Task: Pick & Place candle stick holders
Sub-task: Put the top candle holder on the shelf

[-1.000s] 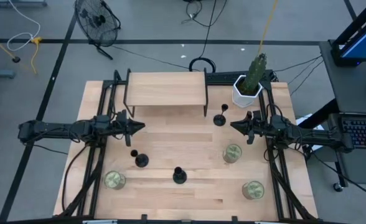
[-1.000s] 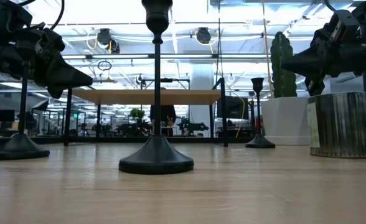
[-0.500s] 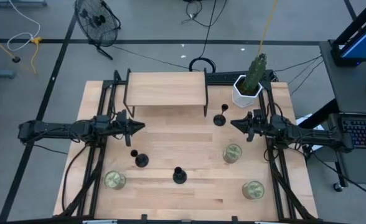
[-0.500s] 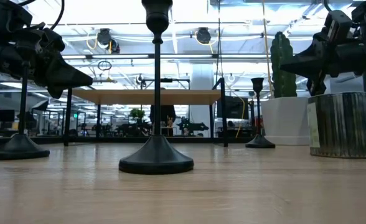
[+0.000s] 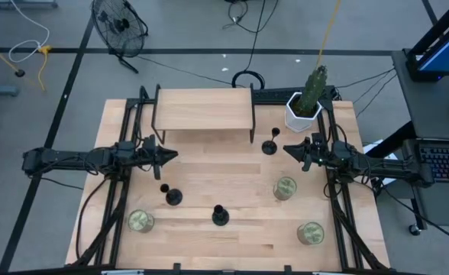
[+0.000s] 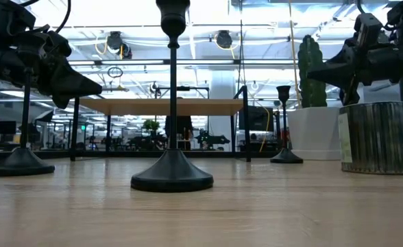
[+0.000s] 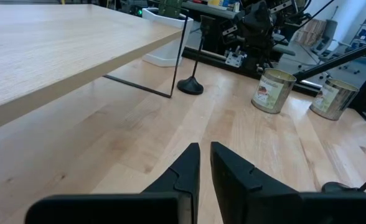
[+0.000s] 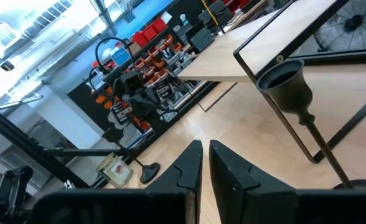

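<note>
Three matte-black candle stick holders stand upright on their round bases on the wooden table. One [image 5: 270,145] is near the far right, one [image 5: 171,196] is left of centre and one [image 5: 220,216] is near the front centre. My left gripper [image 5: 175,155] hovers shut and empty over the table's left part, in front of the shelf. My right gripper [image 5: 285,149] hovers shut and empty just right of the far holder, whose cup [image 8: 286,84] shows close in the right wrist view. In the low view the front holder [image 6: 172,171] stands in the middle.
A raised wooden shelf [image 5: 204,111] on thin black legs stands at the far centre. A white pot with a cactus [image 5: 302,111] is at the far right. Three tins stand at the right [image 5: 285,188], front right [image 5: 310,233] and front left [image 5: 140,221].
My right gripper has edged a little toward the table's far edge, beside the far candle stick holder. The holders have not moved.
</note>
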Robot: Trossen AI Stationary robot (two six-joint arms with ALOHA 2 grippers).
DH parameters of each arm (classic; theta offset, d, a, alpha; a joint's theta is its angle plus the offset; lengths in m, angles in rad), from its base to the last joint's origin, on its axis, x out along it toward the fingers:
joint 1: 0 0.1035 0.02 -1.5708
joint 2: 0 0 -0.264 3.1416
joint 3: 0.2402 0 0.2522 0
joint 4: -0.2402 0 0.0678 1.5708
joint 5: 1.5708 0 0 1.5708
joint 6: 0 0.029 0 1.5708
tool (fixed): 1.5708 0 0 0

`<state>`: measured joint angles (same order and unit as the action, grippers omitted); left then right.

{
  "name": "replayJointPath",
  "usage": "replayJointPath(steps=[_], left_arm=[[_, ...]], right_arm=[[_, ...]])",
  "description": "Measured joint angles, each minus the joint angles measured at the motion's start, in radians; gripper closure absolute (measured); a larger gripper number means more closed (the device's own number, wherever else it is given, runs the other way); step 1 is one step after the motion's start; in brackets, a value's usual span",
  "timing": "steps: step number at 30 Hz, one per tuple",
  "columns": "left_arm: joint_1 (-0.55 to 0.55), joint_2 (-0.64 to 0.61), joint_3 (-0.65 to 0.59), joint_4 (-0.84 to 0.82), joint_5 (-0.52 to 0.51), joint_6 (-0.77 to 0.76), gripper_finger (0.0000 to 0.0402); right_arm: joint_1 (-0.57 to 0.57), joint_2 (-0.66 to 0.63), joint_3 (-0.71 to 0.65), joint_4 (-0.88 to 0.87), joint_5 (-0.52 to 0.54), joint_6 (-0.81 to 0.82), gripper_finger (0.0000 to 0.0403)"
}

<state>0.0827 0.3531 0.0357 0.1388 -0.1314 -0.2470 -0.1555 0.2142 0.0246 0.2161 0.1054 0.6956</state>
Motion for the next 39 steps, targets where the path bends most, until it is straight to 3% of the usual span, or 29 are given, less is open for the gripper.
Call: replayJointPath(steps=[15,25,32,39], left_arm=[[0.000,0.000,0.000,0.003,-0.003,0.000,0.0360],[0.000,0.000,0.000,0.188,-0.009,-0.006,0.0360],[0.000,0.000,0.000,0.210,-0.010,-0.014,0.0360],[0.000,0.000,0.000,0.205,-0.010,-0.022,0.0360]], right_arm=[[0.000,0.000,0.000,0.127,0.051,0.015,0.0384],[0.000,0.000,0.000,0.196,0.103,-0.028,0.0390],[0.000,0.003,0.000,0.206,0.107,-0.027,0.0389],[0.000,0.025,0.000,0.206,0.101,-0.052,0.0357]])
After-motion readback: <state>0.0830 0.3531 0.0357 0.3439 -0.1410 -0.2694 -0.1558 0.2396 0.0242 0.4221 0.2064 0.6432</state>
